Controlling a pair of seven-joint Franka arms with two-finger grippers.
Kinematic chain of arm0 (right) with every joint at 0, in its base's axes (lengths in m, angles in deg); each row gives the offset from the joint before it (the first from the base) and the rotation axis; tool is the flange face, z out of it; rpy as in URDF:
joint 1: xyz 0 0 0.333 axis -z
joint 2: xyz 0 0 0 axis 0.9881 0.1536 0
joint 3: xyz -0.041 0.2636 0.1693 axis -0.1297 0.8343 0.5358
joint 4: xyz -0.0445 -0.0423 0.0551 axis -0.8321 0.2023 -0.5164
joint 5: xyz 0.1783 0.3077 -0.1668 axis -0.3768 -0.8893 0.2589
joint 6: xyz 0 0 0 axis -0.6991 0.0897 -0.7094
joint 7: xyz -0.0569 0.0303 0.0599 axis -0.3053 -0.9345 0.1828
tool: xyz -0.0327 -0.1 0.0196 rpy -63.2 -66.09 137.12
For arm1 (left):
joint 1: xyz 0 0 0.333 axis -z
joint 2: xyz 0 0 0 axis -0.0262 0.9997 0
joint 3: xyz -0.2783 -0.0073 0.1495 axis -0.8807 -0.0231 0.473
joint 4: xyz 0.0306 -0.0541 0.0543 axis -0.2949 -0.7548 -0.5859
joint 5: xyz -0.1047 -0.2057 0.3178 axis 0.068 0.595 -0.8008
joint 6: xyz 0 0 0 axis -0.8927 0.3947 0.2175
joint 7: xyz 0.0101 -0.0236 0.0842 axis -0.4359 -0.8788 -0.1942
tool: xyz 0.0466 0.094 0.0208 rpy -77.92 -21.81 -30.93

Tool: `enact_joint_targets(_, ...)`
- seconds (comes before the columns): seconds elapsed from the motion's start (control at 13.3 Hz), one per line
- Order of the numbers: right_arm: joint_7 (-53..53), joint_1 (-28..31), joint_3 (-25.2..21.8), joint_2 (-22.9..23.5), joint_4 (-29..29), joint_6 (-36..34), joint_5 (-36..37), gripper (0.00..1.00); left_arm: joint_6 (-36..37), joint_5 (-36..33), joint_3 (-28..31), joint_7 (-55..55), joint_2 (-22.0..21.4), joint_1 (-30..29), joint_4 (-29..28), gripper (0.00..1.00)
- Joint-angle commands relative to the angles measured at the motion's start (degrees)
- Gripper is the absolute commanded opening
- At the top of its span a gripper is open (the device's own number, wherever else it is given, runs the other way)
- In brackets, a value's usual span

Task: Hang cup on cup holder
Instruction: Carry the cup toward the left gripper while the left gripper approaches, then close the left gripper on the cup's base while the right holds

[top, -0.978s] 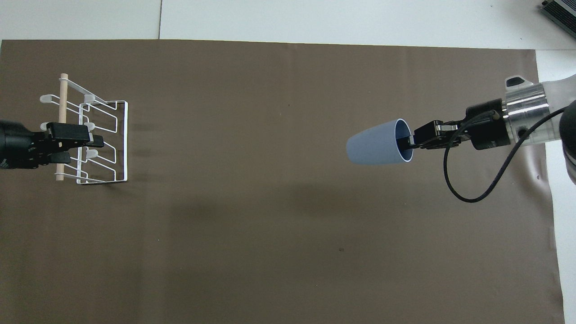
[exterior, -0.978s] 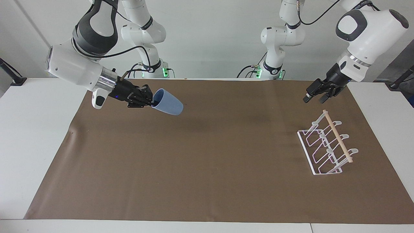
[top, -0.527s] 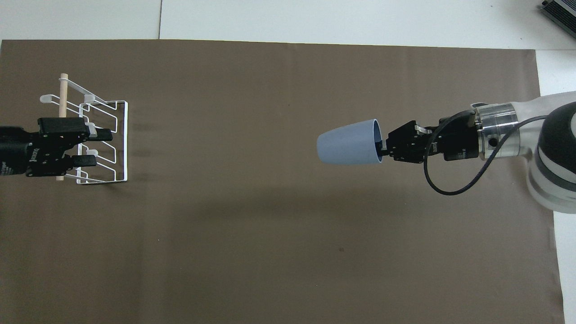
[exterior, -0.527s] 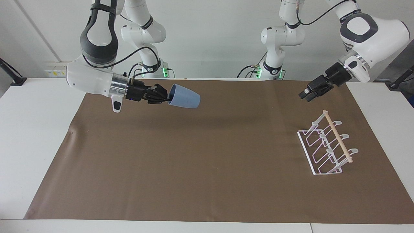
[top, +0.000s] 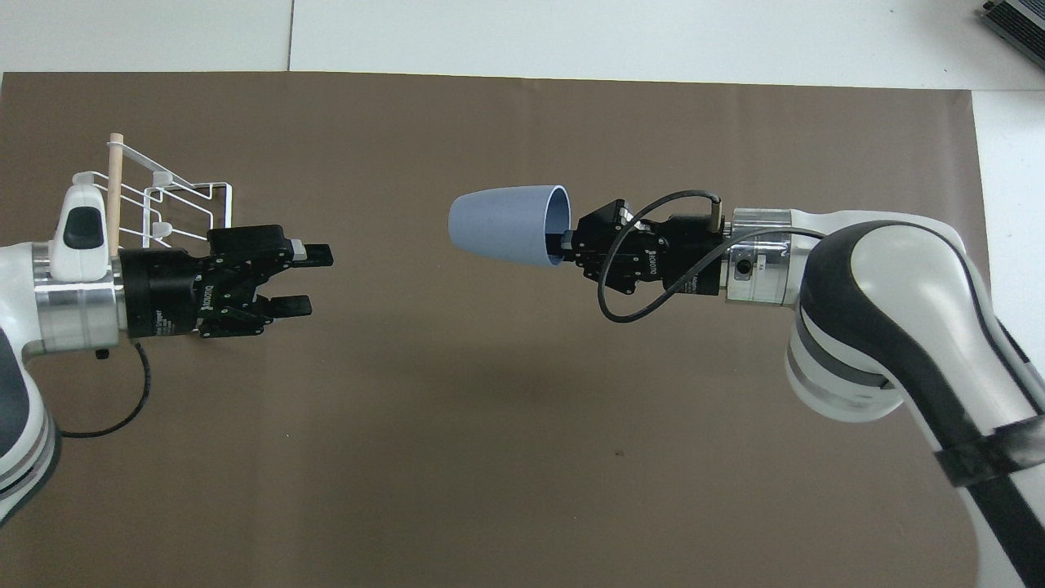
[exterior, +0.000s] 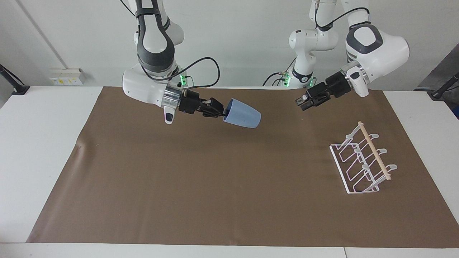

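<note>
My right gripper (exterior: pixel 224 112) is shut on the rim of the light-blue cup (exterior: pixel 244 114). It holds the cup on its side in the air over the middle of the brown mat, base pointing toward the left arm's end. In the overhead view the cup (top: pixel 502 224) points at my left gripper (top: pixel 320 280), which is open and empty, with a gap between the two. My left gripper (exterior: pixel 299 104) is also up in the air. The white wire cup holder (exterior: pixel 362 161) with its wooden rod stands on the mat at the left arm's end; the left arm partly covers the cup holder (top: pixel 189 202) from above.
The brown mat (exterior: pixel 215 186) covers most of the white table (exterior: pixel 43 143). Nothing else stands on it.
My right gripper has carried the cup toward the middle of the table. My left gripper has moved from over the cup holder toward the middle, to face the cup.
</note>
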Motion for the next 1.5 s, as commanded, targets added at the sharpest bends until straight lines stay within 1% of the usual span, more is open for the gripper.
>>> enact_joint_targets(0.0, 0.9, 0.5, -0.2, -1.7, -1.8, 0.2, -1.6, 0.0, -5.6, 5.7, -3.7, 3.9, -1.5, 0.2, -2.7, 1.0)
enact_joint_targets(0.15, 1.1, 0.5, -0.2, -1.7, -2.1, -0.7, -1.5, 0.0, -9.5, 11.4, -6.0, 5.4, -1.4, 0.2, -2.7, 1.0)
enact_joint_targets(0.3, 1.1, 0.0, -0.2, -1.7, -2.7, -0.6, -1.5, 0.0, -16.3, 16.3, -10.3, 7.6, -1.0, 0.3, -2.7, 1.0)
enact_joint_targets(0.45, 1.0, -0.5, -0.2, -1.9, -3.0, -0.7, -1.5, 0.0, -23.0, 21.1, -14.4, 7.7, 0.9, 0.3, -2.1, 1.0)
enact_joint_targets(0.75, 0.9, -0.7, -0.2, -1.8, -3.0, -0.7, -1.5, 0.0, -26.2, 22.0, -16.3, 7.7, 2.1, 0.3, -1.9, 1.0)
enact_joint_targets(0.9, 0.7, -0.7, -0.2, -1.8, -3.0, -0.7, -1.2, 0.0, -30.8, 25.5, -19.1, 7.7, 3.6, 0.3, -1.1, 1.0)
enact_joint_targets(0.98, 0.7, -0.7, -0.2, -1.8, -3.0, -0.7, -0.9, 0.0, -33.3, 26.0, -20.8, 7.7, 4.4, 0.3, -0.3, 1.0)
enact_joint_targets(1.28, 0.7, -0.7, -0.2, -1.8, -3.0, -0.7, -0.8, 0.0, -34.9, 26.5, -22.9, 8.9, 4.9, 0.2, 0.1, 1.0)
enact_joint_targets(1.43, 0.6, -0.7, -0.2, -1.8, -2.9, -0.8, -0.7, 0.0, -37.1, 26.5, -24.4, 10.9, 5.1, 0.2, 0.1, 1.0)
